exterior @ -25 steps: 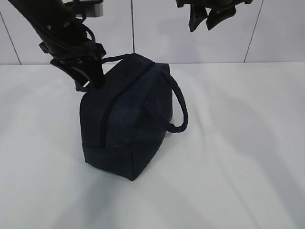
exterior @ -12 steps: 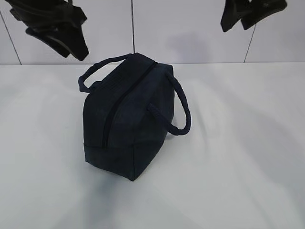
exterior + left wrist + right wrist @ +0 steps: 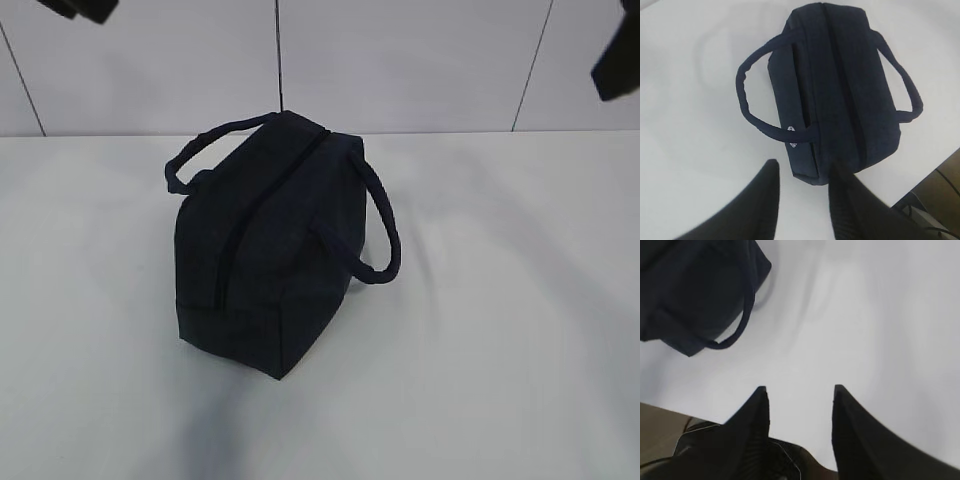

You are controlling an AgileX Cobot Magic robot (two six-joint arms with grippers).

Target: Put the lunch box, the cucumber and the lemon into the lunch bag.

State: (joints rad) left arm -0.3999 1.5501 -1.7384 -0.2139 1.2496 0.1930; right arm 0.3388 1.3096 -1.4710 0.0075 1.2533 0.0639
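I find the lunch bag (image 3: pixel 275 250) standing alone on the white table (image 3: pixel 500 330), zipper apparently closed, one handle drooping at each side. My left gripper (image 3: pixel 802 172) hangs above it and my right gripper (image 3: pixel 800 390) off to its right, jaws parted, gripping nothing.

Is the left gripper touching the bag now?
Apart. In the left wrist view the left gripper hangs above the bag, empty jaws open; the exterior view shows no gripper near it.
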